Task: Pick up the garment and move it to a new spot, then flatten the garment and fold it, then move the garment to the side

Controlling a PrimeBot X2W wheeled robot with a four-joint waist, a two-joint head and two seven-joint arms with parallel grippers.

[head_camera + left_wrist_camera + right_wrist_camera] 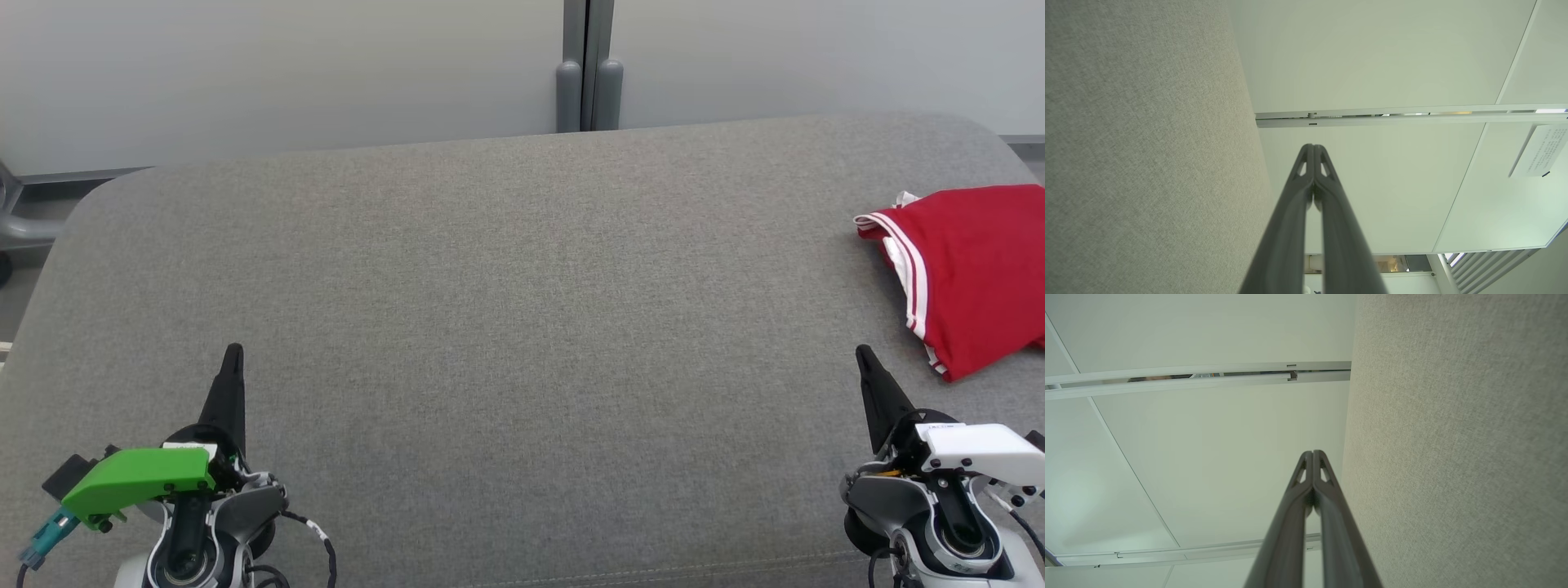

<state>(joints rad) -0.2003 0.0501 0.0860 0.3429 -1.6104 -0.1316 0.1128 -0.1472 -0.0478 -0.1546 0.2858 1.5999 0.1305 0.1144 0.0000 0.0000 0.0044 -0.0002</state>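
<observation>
Folded red garment (967,273) at cushion (506,327) right edge, untouched

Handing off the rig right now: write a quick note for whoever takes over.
Left gripper: shut, empty, at the near left of the grey table.
Right gripper: shut, empty, near right.
Red garment: at the table's right edge, looks folded, touched by neither gripper.
Done: apparently the fold and the move aside.
Left: probably nothing; check the fold.

Table (522,286) of rough grey woven cloth, garment (971,269) of smooth red cloth, left gripper (233,353) and right gripper (863,354) matt dark plastic
</observation>
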